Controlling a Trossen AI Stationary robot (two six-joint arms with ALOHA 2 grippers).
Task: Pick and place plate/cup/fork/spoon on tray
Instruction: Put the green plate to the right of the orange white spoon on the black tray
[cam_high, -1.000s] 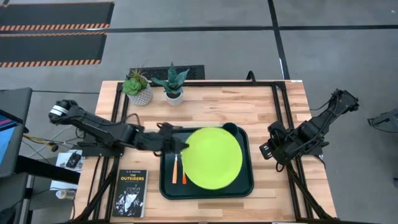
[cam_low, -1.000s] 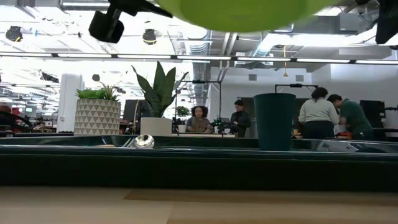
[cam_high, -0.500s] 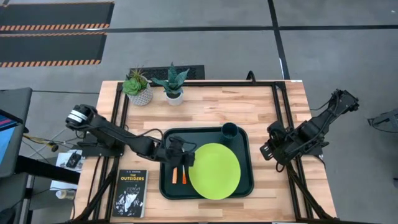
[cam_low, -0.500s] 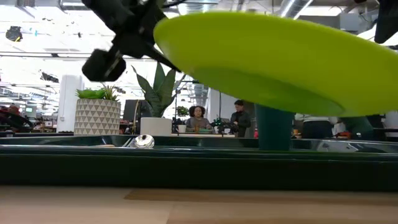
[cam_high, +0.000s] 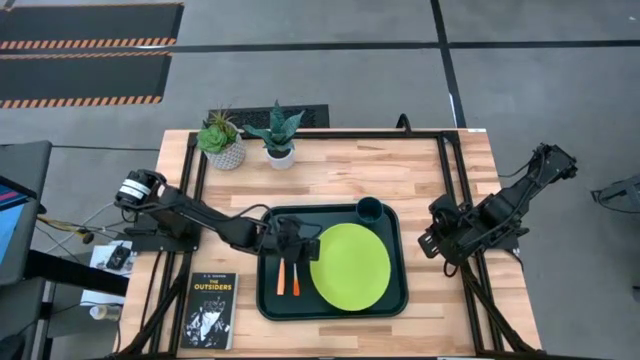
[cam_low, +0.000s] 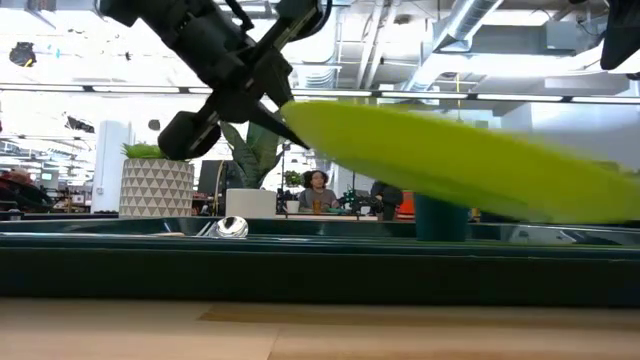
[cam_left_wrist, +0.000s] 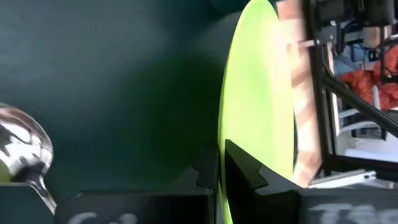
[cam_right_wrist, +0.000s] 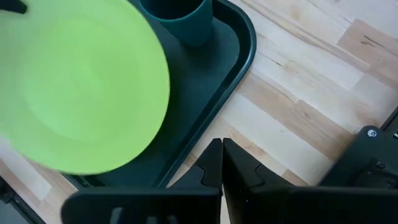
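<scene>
The lime-green plate (cam_high: 350, 265) hangs tilted over the dark green tray (cam_high: 395, 300), its left edge high and its right side low. My left gripper (cam_high: 308, 247) is shut on the plate's left edge above the tray's left part. The teal cup (cam_high: 369, 210) stands upright in the tray's far right corner. The fork and spoon (cam_high: 288, 278) lie side by side on the tray floor at its left; the spoon's bowl (cam_left_wrist: 22, 149) shows in the left wrist view. My right gripper (cam_right_wrist: 222, 163) is shut and empty, off the tray's right side. My left gripper pinches the plate's rim (cam_left_wrist: 227, 134) at its left edge between its two fingers, one above and one below. The fingers come from the table's left, slanting down. The plate slopes down toward the right (cam_low: 560, 190); whether its low side touches the tray, I cannot tell.
Two potted plants (cam_high: 222, 140) (cam_high: 278, 135) stand at the table's far left edge. A black book (cam_high: 208, 310) lies at the near left, beside the tray. Bare wood lies between the tray and my right arm (cam_high: 470, 225). People show in the room beyond.
My left gripper has gone down and a little toward the table's right edge, still shut on the plate. The plate has come down from high above the tray and has tipped, its right side now lower than its held left edge.
</scene>
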